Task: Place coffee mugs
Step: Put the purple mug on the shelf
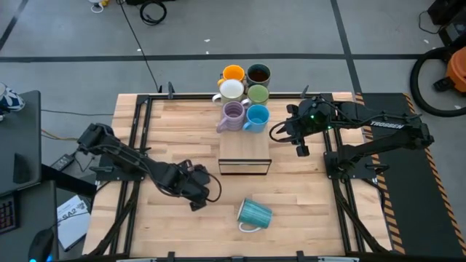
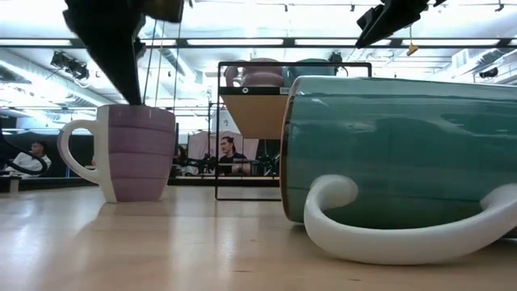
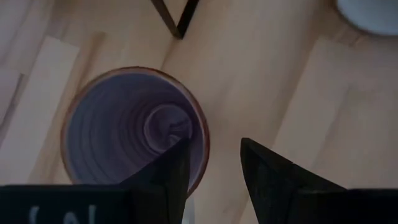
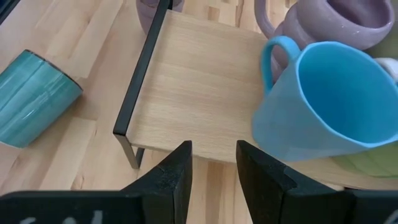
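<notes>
A lilac mug (image 2: 133, 153) stands upright on its base on the table, near the left of the wooden riser (image 1: 245, 151). My left gripper (image 1: 196, 191) is directly above it and open. In the left wrist view one finger (image 3: 168, 171) is over the lilac mug's (image 3: 134, 134) hollow and the other (image 3: 267, 174) is outside its wall; no touch shows. The ribbed teal mug (image 1: 254, 214) lies on its side by the near edge. My right gripper (image 1: 299, 148) hovers open to the right of the bright blue mug (image 4: 317, 106), holding nothing.
Orange (image 1: 233, 73), dark teal (image 1: 258, 73), pale (image 1: 231, 89), green (image 1: 258, 93), lilac (image 1: 234, 114) and blue (image 1: 257, 116) mugs cluster at the riser's far end; the blue one seems to stand on its top. The near part of the riser top (image 4: 199, 87) is bare wood.
</notes>
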`<move>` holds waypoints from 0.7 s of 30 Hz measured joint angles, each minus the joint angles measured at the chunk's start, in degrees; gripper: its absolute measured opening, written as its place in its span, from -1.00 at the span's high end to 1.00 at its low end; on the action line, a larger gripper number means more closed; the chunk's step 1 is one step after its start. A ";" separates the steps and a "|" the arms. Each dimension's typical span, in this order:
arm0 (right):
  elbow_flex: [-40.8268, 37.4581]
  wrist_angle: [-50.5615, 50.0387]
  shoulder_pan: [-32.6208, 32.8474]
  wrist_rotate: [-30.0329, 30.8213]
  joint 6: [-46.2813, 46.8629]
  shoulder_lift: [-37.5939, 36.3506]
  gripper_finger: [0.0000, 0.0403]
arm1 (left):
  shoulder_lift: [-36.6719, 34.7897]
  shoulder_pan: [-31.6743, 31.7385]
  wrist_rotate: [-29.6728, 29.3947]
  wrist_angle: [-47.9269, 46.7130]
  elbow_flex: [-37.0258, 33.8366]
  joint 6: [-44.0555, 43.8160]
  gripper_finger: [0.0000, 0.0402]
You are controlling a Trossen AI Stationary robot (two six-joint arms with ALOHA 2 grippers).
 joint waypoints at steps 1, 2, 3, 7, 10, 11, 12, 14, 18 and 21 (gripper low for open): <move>0.00 0.00 0.00 0.00 0.00 0.01 0.35 | 0.83 0.07 -0.11 0.02 0.00 0.11 0.26; 0.00 -0.07 0.02 0.00 0.00 0.02 0.35 | 1.56 0.17 -0.10 0.02 0.00 0.38 0.26; 0.00 -0.02 0.01 0.00 0.00 0.02 0.35 | 2.24 0.23 -0.07 -0.21 0.00 0.46 0.26; 0.00 -0.03 0.00 0.00 0.00 0.02 0.35 | 4.77 0.27 -0.14 -0.27 0.00 0.37 0.26; 0.00 -0.05 0.01 0.00 0.00 0.02 0.35 | 6.09 0.27 -0.27 -0.25 0.00 0.37 0.26; 0.00 -0.01 0.00 0.00 0.00 0.02 0.35 | 6.31 0.27 -0.24 -0.12 0.00 0.38 0.26; 0.00 -0.03 0.00 0.00 0.00 0.02 0.35 | 6.52 0.27 -0.25 0.11 0.00 0.37 0.26; 0.00 -0.03 0.00 0.00 0.00 0.02 0.35 | 6.94 0.27 -0.25 0.64 0.00 0.37 0.26; 0.00 -0.04 0.00 0.00 0.00 0.02 0.35 | 6.90 0.47 -0.27 0.48 0.00 -0.23 0.26; 0.00 -0.06 0.00 0.00 0.00 0.02 0.35 | 6.90 0.67 -0.25 0.49 0.00 -0.27 0.31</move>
